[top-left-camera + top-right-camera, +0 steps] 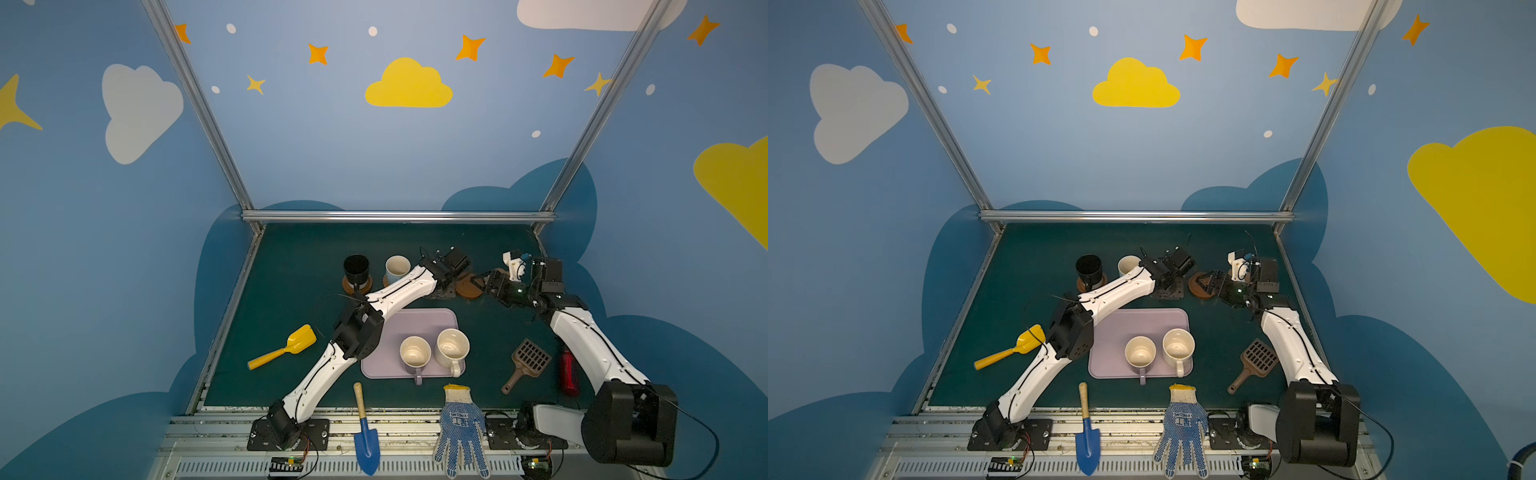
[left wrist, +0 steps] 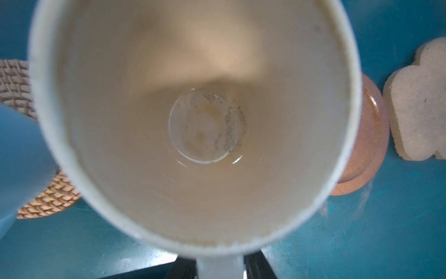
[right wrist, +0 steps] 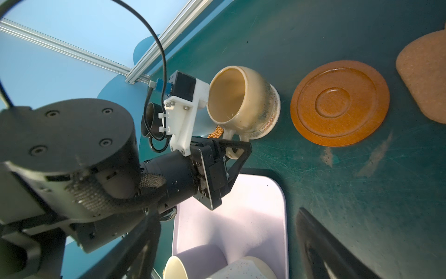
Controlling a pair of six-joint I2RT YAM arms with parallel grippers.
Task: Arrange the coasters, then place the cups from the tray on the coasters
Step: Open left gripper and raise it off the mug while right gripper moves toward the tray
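1. Tan-yellow mug (image 2: 193, 60) fills the left wrist view, standing on the pale woven coaster (image 3: 276, 108) beyond the tray's (image 1: 415, 322) far edge.
2. Left gripper (image 3: 235, 151) straddles its handle; whether it clamps cannot be told.
3. Right gripper (image 1: 482, 284) gapes wide, empty, at the brown disc coaster (image 3: 337, 103) beyond the tray.
4. Lavender mug (image 1: 414, 353), speckled mug (image 1: 452, 347): on the tray.

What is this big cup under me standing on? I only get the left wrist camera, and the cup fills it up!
Observer: In the right wrist view, the tan-yellow mug stands on the pale woven coaster.
Operator: How many cups are on the tray?
Observer: Two, in both top views: the lavender mug and the speckled cream mug stand on the tray.
Operator: Is the black one done?
Observer: Yes. In a top view, the black mug stands on a brown coaster, leftmost in the row.
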